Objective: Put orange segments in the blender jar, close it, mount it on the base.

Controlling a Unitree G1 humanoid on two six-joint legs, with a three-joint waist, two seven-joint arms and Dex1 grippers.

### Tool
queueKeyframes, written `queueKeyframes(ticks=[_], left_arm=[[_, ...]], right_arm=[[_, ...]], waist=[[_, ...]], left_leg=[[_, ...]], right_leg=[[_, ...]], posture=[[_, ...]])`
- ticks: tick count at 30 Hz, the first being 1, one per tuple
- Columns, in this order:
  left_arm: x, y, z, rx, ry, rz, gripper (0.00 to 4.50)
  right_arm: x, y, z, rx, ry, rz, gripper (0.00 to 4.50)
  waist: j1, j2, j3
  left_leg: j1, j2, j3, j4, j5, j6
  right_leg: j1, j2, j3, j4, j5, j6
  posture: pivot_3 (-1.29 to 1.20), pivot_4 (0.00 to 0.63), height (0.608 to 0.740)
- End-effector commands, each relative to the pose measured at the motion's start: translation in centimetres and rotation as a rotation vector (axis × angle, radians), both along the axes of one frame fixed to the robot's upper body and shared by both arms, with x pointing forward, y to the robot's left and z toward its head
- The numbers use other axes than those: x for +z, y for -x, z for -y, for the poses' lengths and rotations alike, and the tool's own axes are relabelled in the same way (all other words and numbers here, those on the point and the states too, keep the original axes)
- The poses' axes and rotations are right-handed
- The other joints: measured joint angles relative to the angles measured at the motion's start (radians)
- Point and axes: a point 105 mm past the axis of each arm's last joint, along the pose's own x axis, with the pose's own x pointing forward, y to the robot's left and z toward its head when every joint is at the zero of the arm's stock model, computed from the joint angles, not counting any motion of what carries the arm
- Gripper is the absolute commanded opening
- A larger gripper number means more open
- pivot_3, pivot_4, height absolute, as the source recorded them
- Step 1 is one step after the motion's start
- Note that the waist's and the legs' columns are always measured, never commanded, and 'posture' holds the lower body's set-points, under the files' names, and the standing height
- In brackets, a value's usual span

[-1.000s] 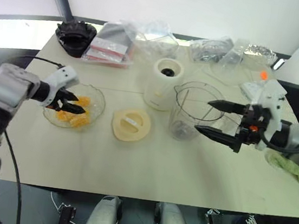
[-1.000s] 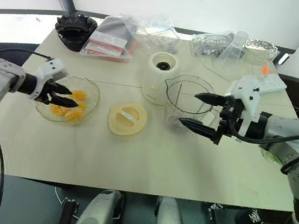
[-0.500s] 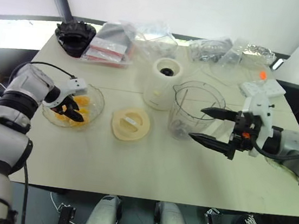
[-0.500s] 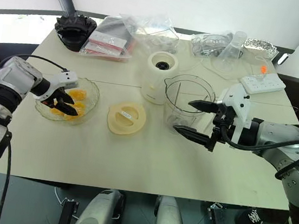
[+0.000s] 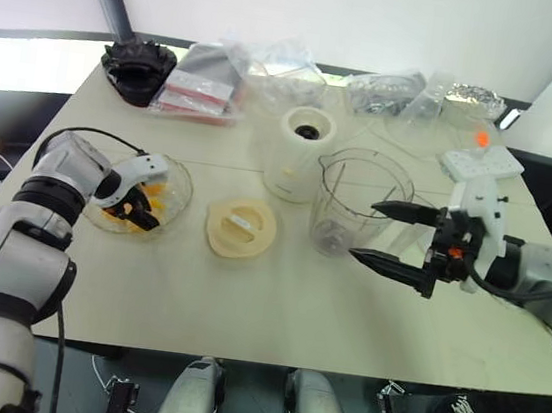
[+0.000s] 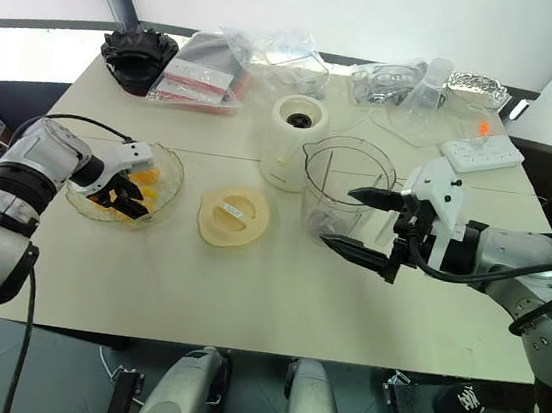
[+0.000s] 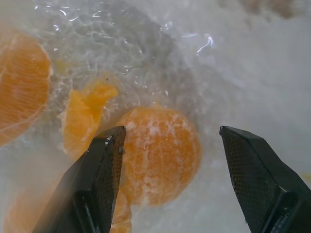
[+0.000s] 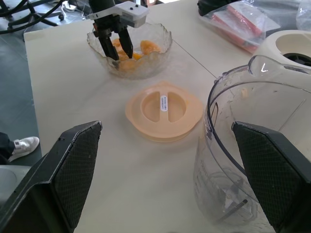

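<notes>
L pincer (image 5: 138,208) is down inside the shallow clear bowl (image 5: 181,177) at the left of the desk (image 5: 244,303), tips spread w/ one round orange piece between them in the left wrist view; pads don't look pressed on it, nothing lifted. Orange segments (image 7: 163,153) all sit in that bowl. R pincer (image 5: 391,237) hangs above the desk just right of the blender jar (image 5: 357,201), spread wide, empty, tips pointing toward the jar. Jar stands upright, open-topped, small blade at bottom, no fruit inside. Base (image 5: 303,149) stands just behind-left of the jar, apart from it. Flat cream lid (image 5: 242,228) lies on the desk btw bowl and jar. Plastic bags (image 5: 273,65) along the far edge.
</notes>
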Motion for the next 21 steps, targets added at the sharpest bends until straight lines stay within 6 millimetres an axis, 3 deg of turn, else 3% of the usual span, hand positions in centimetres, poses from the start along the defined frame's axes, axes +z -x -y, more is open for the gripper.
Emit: queueKeyframes(ticks=[1, 21], left_arm=[[0.5, -0.2, -1.0, 0.022, -0.025, 0.036, 3.22], [-0.7, 0.4, -2.1, 0.005, -0.122, 0.025, 3.22]], right_arm=[[0.9, 0.4, 0.0, -0.001, 0.013, 0.054, 4.48], [0.5, 0.2, -0.2, -0.001, 0.02, 0.058, 4.48]], waist=[[0.0, 0.0, 0.0], [0.0, 0.0, 0.0]], left_leg=[[0.0, 0.0, 0.0, 0.0, 0.0, 0.0], [0.0, 0.0, 0.0, 0.0, 0.0, 0.0]], right_leg=[[0.0, 0.0, 0.0, 0.0, 0.0, 0.0], [0.0, 0.0, 0.0, 0.0, 0.0, 0.0]], posture=[[0.0, 0.15, 0.74], [0.0, 0.15, 0.74]])
